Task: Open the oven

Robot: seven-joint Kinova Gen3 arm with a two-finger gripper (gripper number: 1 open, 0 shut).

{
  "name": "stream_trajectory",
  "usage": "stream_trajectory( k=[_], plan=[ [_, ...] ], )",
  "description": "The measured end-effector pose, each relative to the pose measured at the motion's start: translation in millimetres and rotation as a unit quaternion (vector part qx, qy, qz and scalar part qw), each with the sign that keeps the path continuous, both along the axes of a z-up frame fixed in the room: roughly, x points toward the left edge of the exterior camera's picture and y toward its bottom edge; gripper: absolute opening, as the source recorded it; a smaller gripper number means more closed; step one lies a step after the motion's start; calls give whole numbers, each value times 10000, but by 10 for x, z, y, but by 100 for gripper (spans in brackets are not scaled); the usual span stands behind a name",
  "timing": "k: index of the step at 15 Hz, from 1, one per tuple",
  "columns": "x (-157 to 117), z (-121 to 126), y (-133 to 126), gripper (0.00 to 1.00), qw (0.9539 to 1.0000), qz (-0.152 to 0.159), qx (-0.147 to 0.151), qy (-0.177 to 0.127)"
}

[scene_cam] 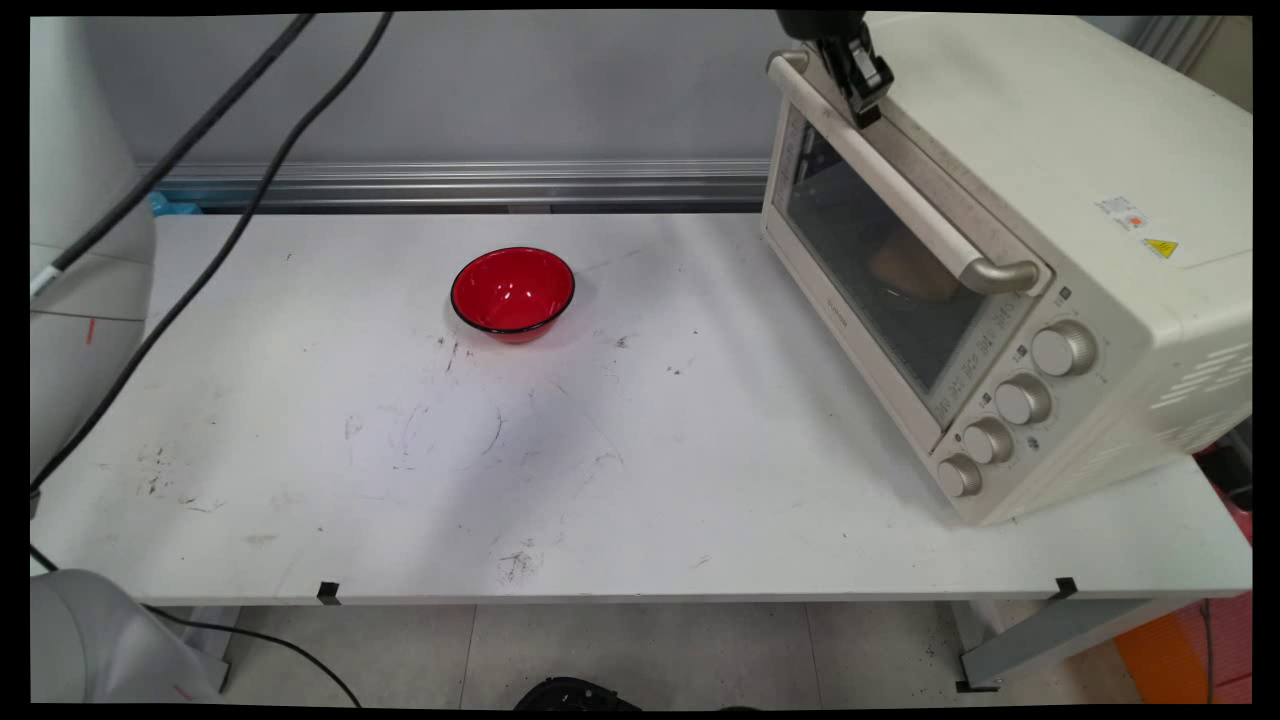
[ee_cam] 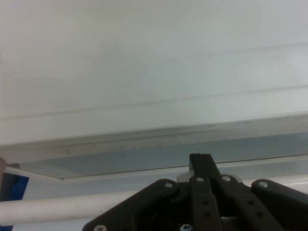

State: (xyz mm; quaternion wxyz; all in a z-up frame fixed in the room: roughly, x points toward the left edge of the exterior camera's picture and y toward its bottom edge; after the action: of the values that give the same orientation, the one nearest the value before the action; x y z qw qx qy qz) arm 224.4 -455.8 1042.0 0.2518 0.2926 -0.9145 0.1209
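Where the claw (scene_cam: 868, 95) meets the oven handle (scene_cam: 900, 190), fingers pressed together | yellow warning sticker (scene_cam: 1160, 247) | red bowl (scene_cam: 512, 291) apart

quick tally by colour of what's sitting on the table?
Red: 1, the glossy red bowl with a dark rim
Cream: 1, the cream metal toaster oven with a glass door; the black two-finger gripper is at its door handle
Total: 2

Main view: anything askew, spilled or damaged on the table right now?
Nothing spilled or broken. The red bowl sits upright and the oven door is shut. The table only has dark scuff marks. The gripper is at the oven's handle.
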Motion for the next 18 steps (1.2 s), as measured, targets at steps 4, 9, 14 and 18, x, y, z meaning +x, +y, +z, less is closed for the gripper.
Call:
stream_trajectory(
  k=[4, 9, 14, 18],
  plan=[
    [-38, -126, -53, 0, 9999, 53, 69, -54],
    [-36, -239, -76, 0, 9998, 119, 146, -114],
    [1, -342, -41, 0, 9993, 199, 262, -162],
    [42, -420, -2, 0, 9989, 241, 352, -218]
  ],
)
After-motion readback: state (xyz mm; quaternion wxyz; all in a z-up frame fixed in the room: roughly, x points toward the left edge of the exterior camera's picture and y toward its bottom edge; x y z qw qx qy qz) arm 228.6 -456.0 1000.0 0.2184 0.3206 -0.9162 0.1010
